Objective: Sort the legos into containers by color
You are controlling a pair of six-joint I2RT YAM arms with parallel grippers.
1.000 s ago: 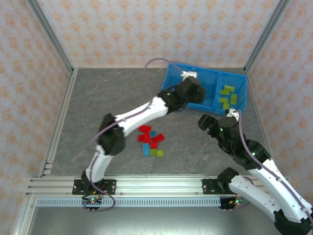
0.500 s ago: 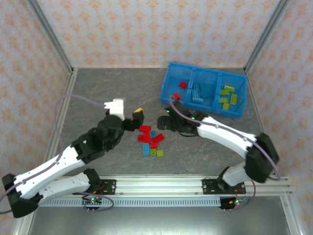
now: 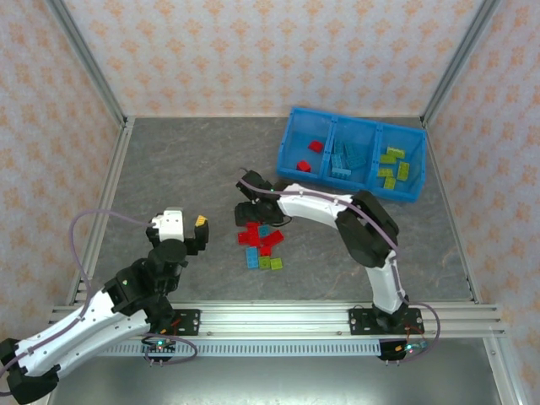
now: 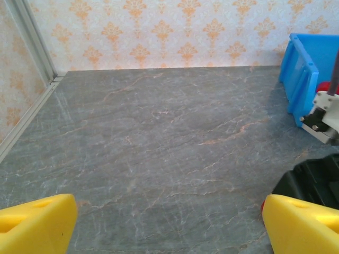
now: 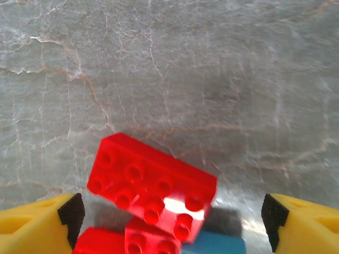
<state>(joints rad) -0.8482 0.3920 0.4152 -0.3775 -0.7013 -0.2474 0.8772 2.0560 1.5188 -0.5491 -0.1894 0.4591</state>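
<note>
Grey marbled table (image 3: 169,169) — long blue bin (image 3: 285,153) far right, loose red, blue, green legos (image 3: 261,245) mid-table

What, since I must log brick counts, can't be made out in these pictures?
Top view: the loose legos are too small and overlapped to count; the right gripper overhangs the pile's far edge.
Right wrist view: a blue brick and a lower red brick are cut off by the bottom edge.
Left wrist view: the bin is cut off at the right edge; its wall hides most of its contents.
</note>
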